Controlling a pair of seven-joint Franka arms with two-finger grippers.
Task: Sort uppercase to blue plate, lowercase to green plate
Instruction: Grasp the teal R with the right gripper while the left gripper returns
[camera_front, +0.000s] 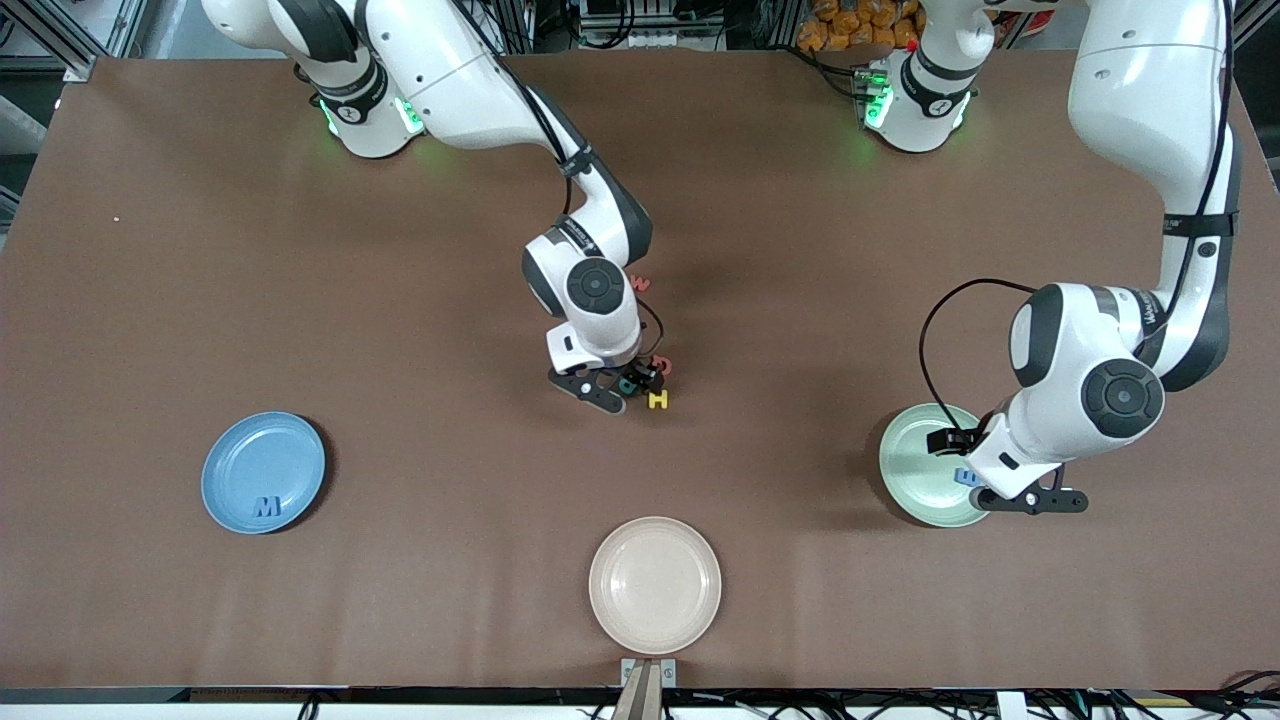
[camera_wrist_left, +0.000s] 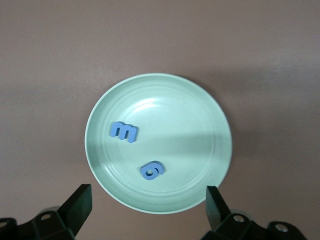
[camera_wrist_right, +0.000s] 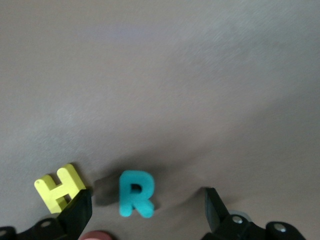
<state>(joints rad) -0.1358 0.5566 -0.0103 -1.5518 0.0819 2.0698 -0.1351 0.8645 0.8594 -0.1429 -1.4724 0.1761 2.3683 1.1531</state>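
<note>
Green plate (camera_wrist_left: 200, 105) holds blue g (camera_wrist_left: 151, 171), blue m.

The table (camera_front: 300, 300) carries a matt brown covering with a fine, even texture and no glare. The green plate (camera_wrist_left: 200, 100) looks like smooth moulded plastic with a soft sheen and faint concentric ridges; the blue plate (camera_front: 240, 450) and the beige plate (camera_front: 655, 620) show the same smooth, semi-gloss finish. The teal R (camera_wrist_right: 135, 192) and yellow H (camera_wrist_right: 57, 189) look matt and slightly soft, like foam. The arm shells (camera_front: 1130, 90) are glossy white plastic. The left gripper (camera_wrist_left: 149, 202) has matt black fingers (camera_wrist_left: 80, 202).
</note>
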